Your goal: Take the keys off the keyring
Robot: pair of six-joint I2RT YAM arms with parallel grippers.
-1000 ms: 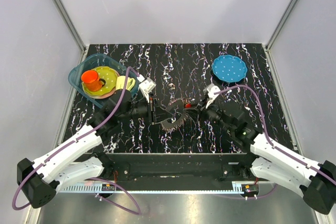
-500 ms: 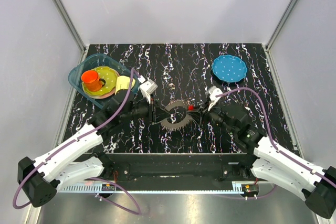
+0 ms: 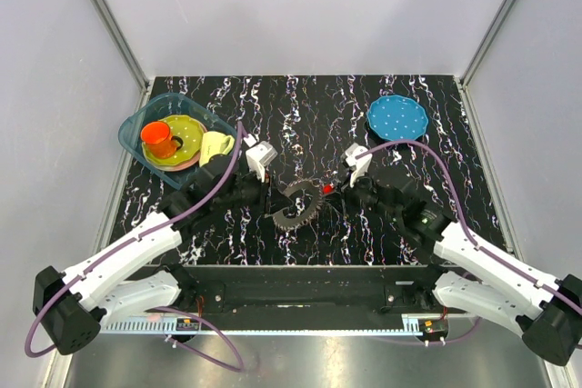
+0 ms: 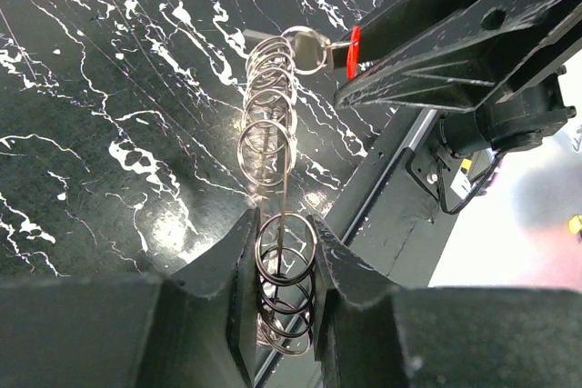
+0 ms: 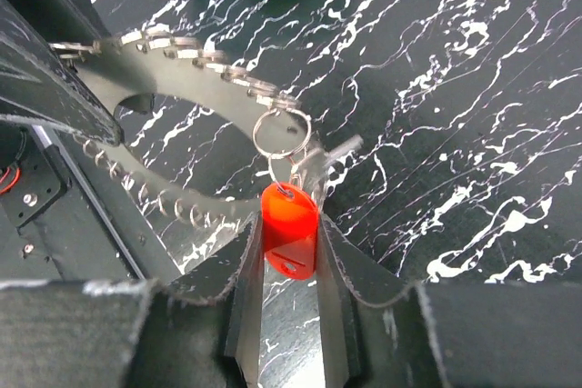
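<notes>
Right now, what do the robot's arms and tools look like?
The left arm and right arm have white shells, black joints and a looping purple cable each. The left tool and right tool are black, with two flat wedge-shaped fingers.

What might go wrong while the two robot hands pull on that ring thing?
The red key tag, pinched in the right gripper, hangs on a thin little ring, so it may slip out when pulled. The left gripper clamps just a few small loops of the keyring; a hard pull might twist it loose.
</notes>
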